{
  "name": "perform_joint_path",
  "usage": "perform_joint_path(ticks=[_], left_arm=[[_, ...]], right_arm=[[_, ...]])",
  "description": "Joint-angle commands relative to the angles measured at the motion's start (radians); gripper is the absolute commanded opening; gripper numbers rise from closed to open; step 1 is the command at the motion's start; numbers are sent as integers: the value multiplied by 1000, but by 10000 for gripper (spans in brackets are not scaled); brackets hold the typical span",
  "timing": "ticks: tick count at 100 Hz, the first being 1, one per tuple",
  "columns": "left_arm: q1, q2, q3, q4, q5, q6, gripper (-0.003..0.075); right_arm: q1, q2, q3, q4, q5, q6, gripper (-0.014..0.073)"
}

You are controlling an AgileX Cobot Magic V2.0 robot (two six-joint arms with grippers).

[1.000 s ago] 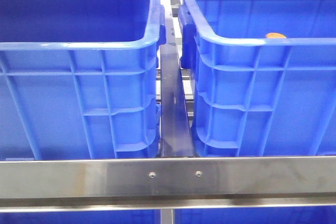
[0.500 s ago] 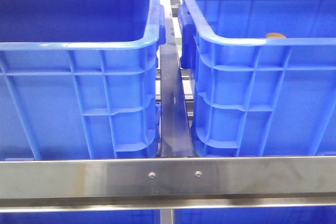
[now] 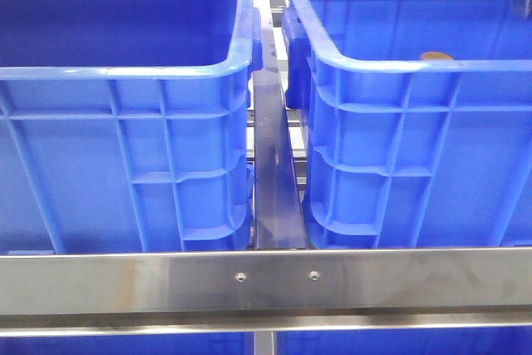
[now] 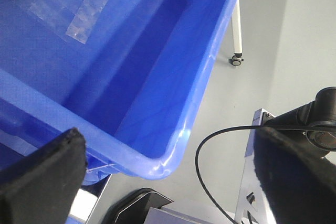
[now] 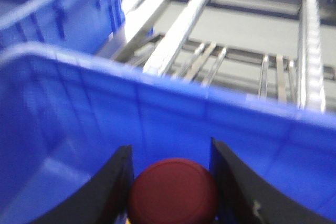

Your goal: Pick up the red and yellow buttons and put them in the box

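Two alike blue crates stand side by side in the front view, the left box (image 3: 125, 72) and the right box (image 3: 399, 81). An orange-yellow button (image 3: 436, 56) just shows over the right box's near rim, in shade. In the right wrist view my right gripper (image 5: 170, 182) is shut on the dark red button (image 5: 173, 190), held inside a blue box close to its wall (image 5: 173, 114). In the left wrist view my left gripper (image 4: 168, 182) is open and empty, its pads (image 4: 42, 177) wide apart over a blue box's corner rim (image 4: 178, 140).
A steel rail (image 3: 266, 280) crosses the front below the boxes, and a dark steel bar (image 3: 273, 172) runs between them. Steel roller rails (image 5: 310, 51) lie beyond the box wall. A black cable (image 4: 210, 145) loops by the left gripper, above grey floor (image 4: 273, 51).
The orange-yellow button has gone from bright to shaded. A dark part has come into the front view's top right corner. The boxes have not moved.
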Motion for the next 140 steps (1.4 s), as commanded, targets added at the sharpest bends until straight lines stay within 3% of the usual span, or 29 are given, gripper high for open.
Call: perform_joint_path(ticks=[1,74,125,140], left_arm=[[-7,-47,-27,-58,-20,-4,610],[-7,-47,-27,-58,-33,-4,610],[-7,-47,-27,-58,-39,-4,610],[-7,-47,-27,-58,-39,-4,610]], right_arm=[[-7,17,-41,131,28,-30,288],[-7,335,-272,130,5,-53,288],[-7,417,-287,130,-11,-53,288],[-7,417,-287,130,-25,-53,365]])
